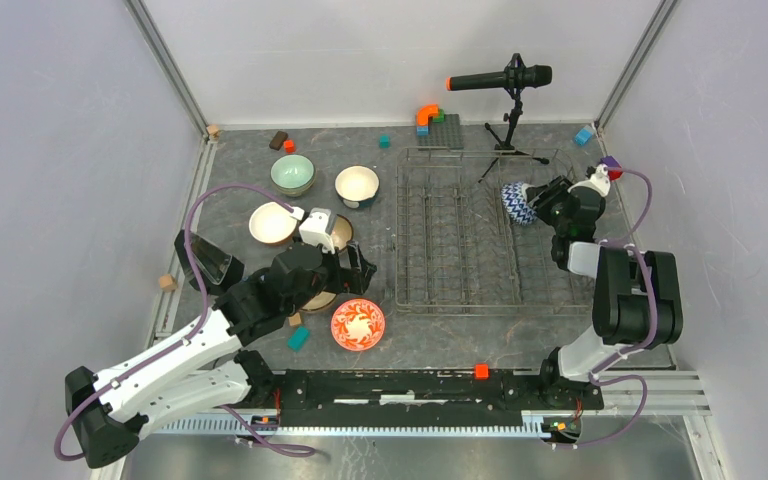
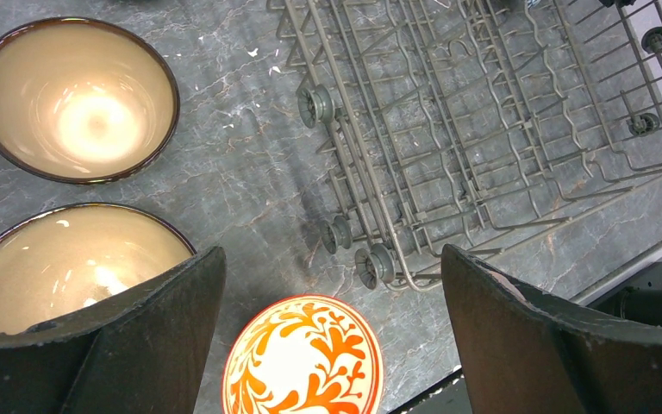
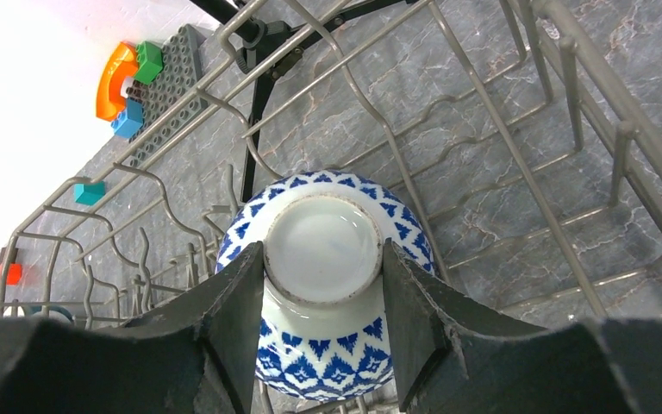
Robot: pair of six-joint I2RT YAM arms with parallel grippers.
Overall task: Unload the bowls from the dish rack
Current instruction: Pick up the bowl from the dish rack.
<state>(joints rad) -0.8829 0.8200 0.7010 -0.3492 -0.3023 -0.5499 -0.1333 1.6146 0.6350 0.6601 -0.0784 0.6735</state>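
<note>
The grey wire dish rack (image 1: 470, 240) stands right of centre. My right gripper (image 1: 535, 200) is shut on the foot ring of the blue-white zigzag bowl (image 1: 516, 200), held on its side at the rack's far right. In the right wrist view the fingers (image 3: 233, 302) clamp the bowl's base (image 3: 323, 250) among the rack wires (image 3: 483, 129). My left gripper (image 1: 358, 272) is open and empty above the table left of the rack (image 2: 483, 129). The red-white patterned bowl (image 2: 303, 355) lies below it, between the fingers (image 2: 164, 319).
Unloaded bowls stand on the table at left: pale green (image 1: 292, 173), cream (image 1: 357, 185), and brown ones (image 1: 272, 223) (image 2: 75, 99) (image 2: 69, 267). A microphone tripod (image 1: 508, 120) and a grey studded plate (image 1: 440, 130) stand behind the rack. Toy blocks lie scattered, one teal (image 1: 298, 338).
</note>
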